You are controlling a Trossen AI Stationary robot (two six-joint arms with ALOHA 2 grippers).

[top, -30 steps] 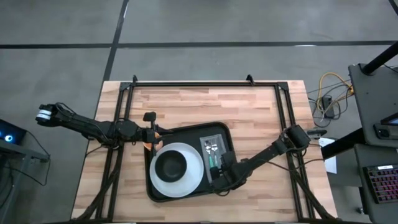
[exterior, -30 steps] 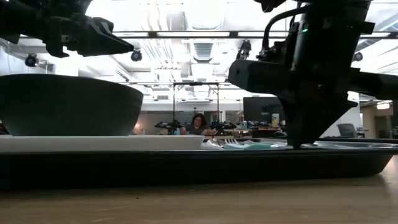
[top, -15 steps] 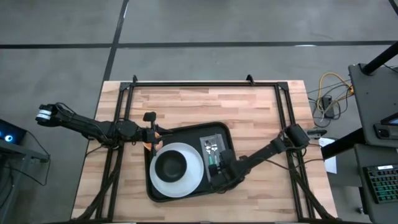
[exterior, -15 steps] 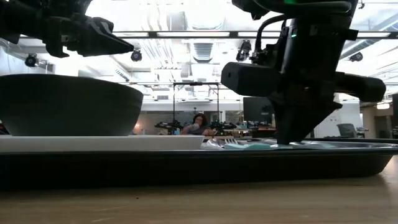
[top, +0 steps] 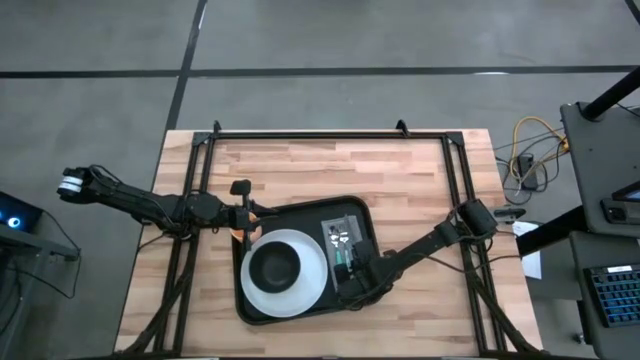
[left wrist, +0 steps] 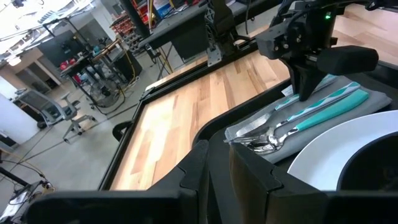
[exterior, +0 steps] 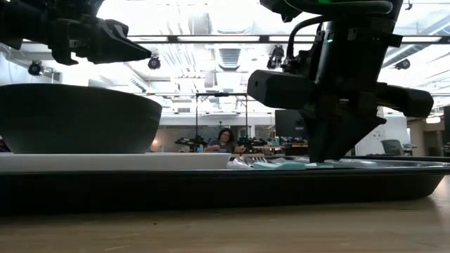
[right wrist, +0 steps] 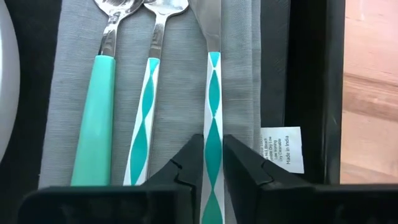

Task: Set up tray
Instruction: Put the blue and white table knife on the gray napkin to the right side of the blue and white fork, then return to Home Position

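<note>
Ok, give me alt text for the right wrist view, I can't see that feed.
The right hand straddles a knife's teal-and-white handle, lying beside two more utensils on a grey napkin in the black tray. Wooden table shows past the rim.

A light wooden table (top: 300, 165) carries the black tray (top: 352, 208) near its front edge.

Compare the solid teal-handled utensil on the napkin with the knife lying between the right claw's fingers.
The teal-handled utensil has a plain, one-colour handle; the knife has a white handle with a teal wavy pattern. The utensil's handle is thicker, the knife's slimmer. The utensil lies free near the napkin's plate-side edge, while the knife sits between the right claw's fingers near the label side. Both lie flat and parallel on the napkin.
</note>
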